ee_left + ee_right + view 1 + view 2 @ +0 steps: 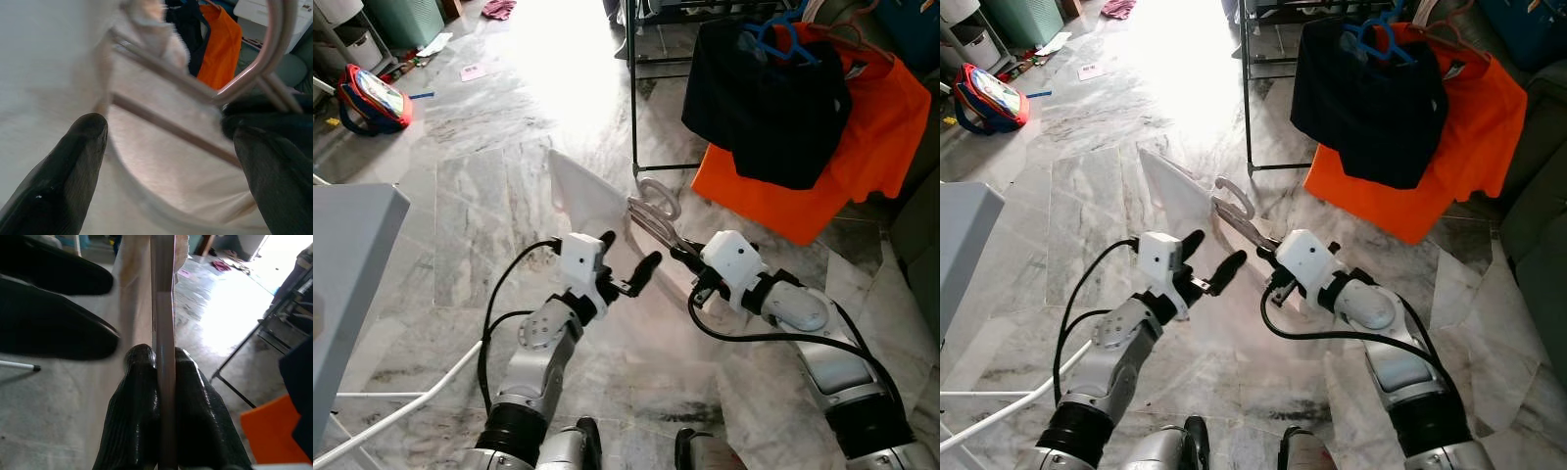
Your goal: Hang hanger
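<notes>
Right gripper — jaws clamped on the metal hanger, which carries a white garment held up over the marble floor. Left gripper — jaws apart, just beside the garment. Clothes rack stands beyond.

Silver-pink hanger, white cloth; black garment, orange shirt; grey veined marble floor.

Hanger between hands, rack beyond, bag far left.
</notes>
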You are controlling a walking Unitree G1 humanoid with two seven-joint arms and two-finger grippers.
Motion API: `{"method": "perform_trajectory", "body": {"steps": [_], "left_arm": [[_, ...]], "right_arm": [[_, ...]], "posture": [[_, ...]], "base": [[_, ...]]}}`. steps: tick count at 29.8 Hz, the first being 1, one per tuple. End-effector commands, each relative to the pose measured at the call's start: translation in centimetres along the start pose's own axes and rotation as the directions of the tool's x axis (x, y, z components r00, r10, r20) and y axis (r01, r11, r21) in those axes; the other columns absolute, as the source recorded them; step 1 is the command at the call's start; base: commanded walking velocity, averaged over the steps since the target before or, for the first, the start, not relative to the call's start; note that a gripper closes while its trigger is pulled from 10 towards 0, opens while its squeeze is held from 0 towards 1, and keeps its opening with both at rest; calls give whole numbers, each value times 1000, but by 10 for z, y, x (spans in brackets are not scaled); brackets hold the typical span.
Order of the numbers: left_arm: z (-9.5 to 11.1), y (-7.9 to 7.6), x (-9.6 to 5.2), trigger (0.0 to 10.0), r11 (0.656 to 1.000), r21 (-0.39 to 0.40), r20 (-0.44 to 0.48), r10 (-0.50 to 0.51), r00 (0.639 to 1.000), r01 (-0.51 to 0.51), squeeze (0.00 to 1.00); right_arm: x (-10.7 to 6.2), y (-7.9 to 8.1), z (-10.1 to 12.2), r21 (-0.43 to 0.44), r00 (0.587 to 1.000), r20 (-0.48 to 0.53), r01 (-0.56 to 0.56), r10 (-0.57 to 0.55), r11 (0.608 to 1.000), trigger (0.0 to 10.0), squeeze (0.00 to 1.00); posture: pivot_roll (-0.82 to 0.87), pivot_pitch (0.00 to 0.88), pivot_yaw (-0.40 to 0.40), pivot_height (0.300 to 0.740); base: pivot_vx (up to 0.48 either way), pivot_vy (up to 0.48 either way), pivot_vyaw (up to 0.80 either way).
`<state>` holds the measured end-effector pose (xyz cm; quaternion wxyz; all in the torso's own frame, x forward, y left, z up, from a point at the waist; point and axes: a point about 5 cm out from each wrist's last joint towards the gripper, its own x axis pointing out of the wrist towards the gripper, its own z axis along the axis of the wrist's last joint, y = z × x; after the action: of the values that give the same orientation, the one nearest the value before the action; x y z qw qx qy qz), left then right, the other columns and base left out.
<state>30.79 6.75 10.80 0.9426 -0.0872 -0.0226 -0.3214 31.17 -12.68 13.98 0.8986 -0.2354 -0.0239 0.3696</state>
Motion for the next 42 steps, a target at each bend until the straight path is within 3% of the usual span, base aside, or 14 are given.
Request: {"method": "perform_trajectory", "body": {"steps": [1, 9, 10, 11, 13, 14, 16, 17, 18, 27, 28, 29, 31, 42], "left_arm": [[0, 0, 3, 10000, 1000, 20, 2, 10, 1000, -10, 0], [5, 12, 8, 10000, 992, 57, 24, 115, 993, -117, 0], [5, 16, 8, 7647, 988, 61, 25, 141, 990, -143, 0], [5, 18, 7, 7647, 986, 61, 25, 151, 988, -152, 0], [6, 21, 6, 1333, 982, 73, 32, 172, 985, -174, 0], [6, 25, 5, 0, 976, 92, 40, 196, 980, -199, 0], [7, 28, 4, 0, 971, 104, 43, 212, 976, -215, 0], [8, 31, 3, 6706, 964, 120, 52, 232, 971, -236, 0], [8, 31, 3, 10000, 963, 126, 54, 235, 970, -240, 0], [6, 35, 3, 10000, 952, 154, 50, 259, 965, -264, 0], [7, 38, 3, 7216, 948, 158, 51, 270, 962, -274, 0], [8, 40, 3, 784, 949, 144, 53, 276, 960, -281, 0], [7, 41, 3, 0, 948, 148, 51, 278, 959, -282, 0], [2, 54, -2, 0, 926, 194, 15, 327, 945, -323, 0]], "right_arm": [[7, 6, 10, -2, 999, 36, -33, 34, 999, 10000, 0], [10, 16, 17, 1, 995, 51, -84, 84, 996, 10000, 0], [9, 17, 17, -5, 995, 47, -88, 89, 996, 10000, 0], [8, 17, 17, -5, 995, 46, -90, 90, 996, 10000, 0], [7, 17, 18, -3, 995, 45, -94, 94, 996, 10000, 0], [6, 17, 18, -1, 994, 44, -98, 98, 995, 10000, 0], [6, 16, 19, -1, 994, 44, -98, 98, 995, 10000, 0], [6, 16, 19, 0, 994, 43, -99, 99, 995, 10000, 0], [6, 16, 19, 0, 994, 42, -99, 98, 995, 10000, 0], [6, 16, 19, -1, 995, 33, -98, 98, 995, 10000, 0], [6, 16, 18, -4, 995, 29, -97, 97, 995, 10000, 0], [6, 15, 17, -8, 995, 24, -94, 94, 996, 10000, 0], [6, 15, 17, -11, 996, 22, -91, 92, 996, 10000, 0], [1, 11, 17, -10, 997, 16, -80, 80, 997, 10000, 0]], "posture": [[-107, 216, 68, 740], [-112, 214, 66, 740], [-113, 215, 65, 740], [-114, 215, 65, 740], [-114, 214, 66, 740], [-113, 214, 67, 740], [-112, 214, 68, 740], [-112, 213, 70, 740], [-111, 213, 70, 740], [-109, 209, 72, 740], [-108, 208, 70, 740], [-108, 208, 70, 740], [-110, 207, 71, 740], [-111, 206, 72, 740]], "base": [[0, 0, 0], [0, 0, 0], [0, 0, 0], [0, 0, 0], [0, 0, 0], [0, 0, 0], [0, 0, 0], [0, 0, 0], [0, 0, 0], [0, 0, 0], [0, 0, 0], [0, 0, 0], [0, 0, 0], [0, 0, 0]]}}
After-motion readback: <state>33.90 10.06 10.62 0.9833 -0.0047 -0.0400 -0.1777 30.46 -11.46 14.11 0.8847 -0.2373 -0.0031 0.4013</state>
